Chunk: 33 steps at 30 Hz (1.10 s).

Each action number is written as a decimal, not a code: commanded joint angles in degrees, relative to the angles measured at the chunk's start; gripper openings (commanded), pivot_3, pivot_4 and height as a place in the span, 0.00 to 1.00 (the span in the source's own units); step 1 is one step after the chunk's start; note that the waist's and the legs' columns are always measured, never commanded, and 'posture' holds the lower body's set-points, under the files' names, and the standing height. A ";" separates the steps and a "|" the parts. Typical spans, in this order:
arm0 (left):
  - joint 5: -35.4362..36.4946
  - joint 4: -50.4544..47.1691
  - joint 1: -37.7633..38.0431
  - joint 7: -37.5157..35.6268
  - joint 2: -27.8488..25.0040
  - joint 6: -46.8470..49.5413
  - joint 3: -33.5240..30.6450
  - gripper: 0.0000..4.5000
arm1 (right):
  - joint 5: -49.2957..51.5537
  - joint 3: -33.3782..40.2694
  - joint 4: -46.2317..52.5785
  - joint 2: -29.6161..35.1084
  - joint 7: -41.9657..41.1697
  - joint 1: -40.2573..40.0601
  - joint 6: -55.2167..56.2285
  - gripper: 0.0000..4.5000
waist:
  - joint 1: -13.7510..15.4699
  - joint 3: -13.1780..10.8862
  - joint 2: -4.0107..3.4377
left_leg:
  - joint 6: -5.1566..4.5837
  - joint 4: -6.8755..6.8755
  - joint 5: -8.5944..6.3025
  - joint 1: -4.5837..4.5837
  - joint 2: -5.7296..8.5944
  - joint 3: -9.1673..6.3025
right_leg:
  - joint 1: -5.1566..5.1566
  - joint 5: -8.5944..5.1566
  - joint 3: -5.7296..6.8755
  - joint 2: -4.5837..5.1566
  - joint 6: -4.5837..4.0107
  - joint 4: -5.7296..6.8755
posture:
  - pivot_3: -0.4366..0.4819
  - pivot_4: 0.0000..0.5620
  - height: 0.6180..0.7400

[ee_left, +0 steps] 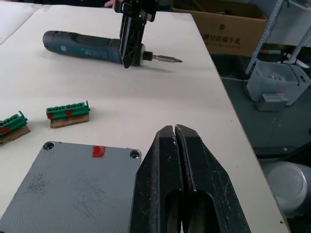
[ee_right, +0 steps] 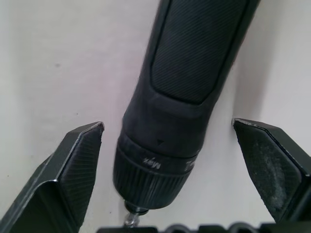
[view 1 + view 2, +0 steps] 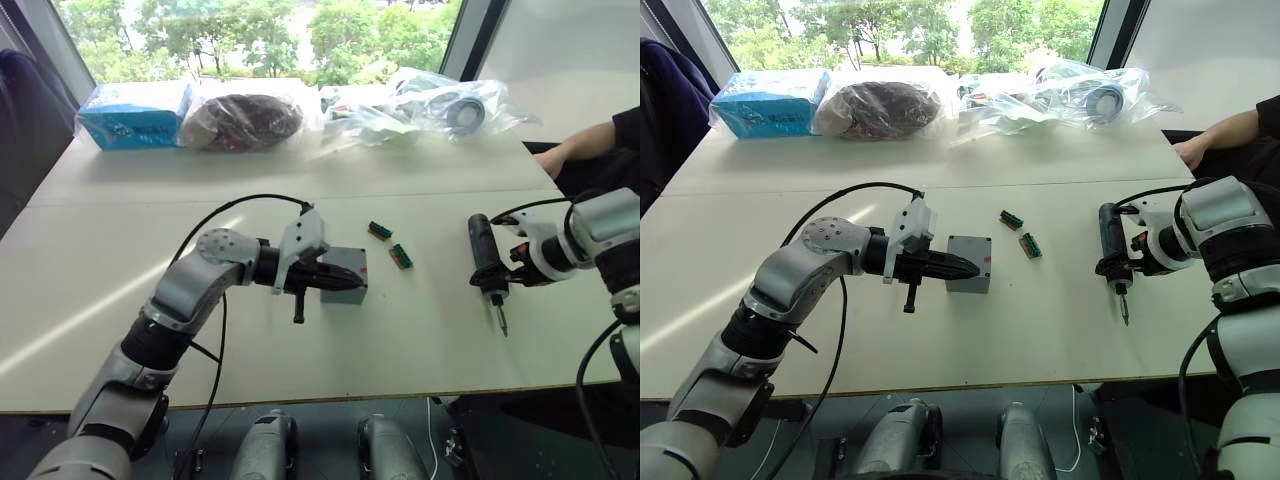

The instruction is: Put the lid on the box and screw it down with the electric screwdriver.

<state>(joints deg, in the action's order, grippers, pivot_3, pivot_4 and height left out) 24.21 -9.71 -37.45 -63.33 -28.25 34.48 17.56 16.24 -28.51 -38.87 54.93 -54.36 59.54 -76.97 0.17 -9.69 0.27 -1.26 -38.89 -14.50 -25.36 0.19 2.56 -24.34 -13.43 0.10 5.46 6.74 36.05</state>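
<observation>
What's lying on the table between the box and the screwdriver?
Two small green connector pieces lie on the table between the box and the screwdriver, nearer the box; it shows in the left eye view.

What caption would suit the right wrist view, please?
Open right gripper straddling the electric screwdriver lying on the white table, fingers not yet touching it.

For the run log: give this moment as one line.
lid: on box | left gripper: shut, beside lid | right gripper: open, jaws astride screwdriver lying on table | screws: not yet driven
</observation>
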 commanded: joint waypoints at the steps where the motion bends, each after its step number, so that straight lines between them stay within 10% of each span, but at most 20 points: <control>1: 0.00 -1.91 0.56 1.18 -0.24 -0.03 -1.37 0.00 | -3.63 -2.03 -3.25 -1.42 -2.49 1.37 2.76 0.67 | -0.06 0.00 0.00 | 0.00 0.00 0.00 0.00 0.00 0.00 | 0.00 0.00 0.00 0.00 0.00 0.00 | 0.48 0.27 1.00; 5: -0.04 -1.64 0.86 2.18 -0.55 0.14 -2.00 0.00 | -6.66 -1.94 -6.26 -2.96 -4.10 1.78 4.76 0.40 | -0.28 0.04 0.07 | 0.00 0.00 0.00 0.02 0.00 -0.01 | 0.02 0.00 0.00 -0.03 0.01 0.01 | 0.48 0.27 1.00; 12: -0.70 2.79 0.47 2.44 -3.02 -0.84 -4.21 0.00 | -8.06 9.63 -10.88 -5.02 1.31 8.48 14.82 0.39 | -1.19 0.02 0.03 | 0.01 -0.06 0.00 0.05 0.01 0.02 | 0.07 0.01 -0.02 -0.04 0.00 0.01 | 0.48 0.27 1.00; 22: -2.09 9.09 -3.10 0.28 -3.18 -1.85 -3.95 0.00 | 16.69 49.79 39.91 -22.20 15.54 -10.21 26.33 0.39 | -0.19 -0.35 -0.49 | 0.07 0.36 0.04 -0.07 -0.16 -0.14 | -0.19 -0.02 -0.02 -0.37 0.04 0.12 | 0.48 0.27 1.00; 33: -8.61 18.19 -8.86 -1.18 1.13 -6.90 0.36 0.00 | 10.36 38.98 61.92 -42.53 28.99 -32.15 46.68 0.39 | 0.44 -0.34 -0.46 | 0.06 -0.11 0.04 -0.04 0.06 -0.09 | 0.03 0.00 -0.08 -0.17 0.03 0.11 | 0.48 0.27 1.00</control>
<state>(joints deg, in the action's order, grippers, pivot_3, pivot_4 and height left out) 16.58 8.48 -44.05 -63.77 -27.47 29.40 17.51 28.06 12.36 19.11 13.48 -26.54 27.46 -35.11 0.61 -10.03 -0.18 -1.19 -39.00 -14.46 -25.38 0.25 2.46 -24.32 -13.43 0.05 5.26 6.78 36.22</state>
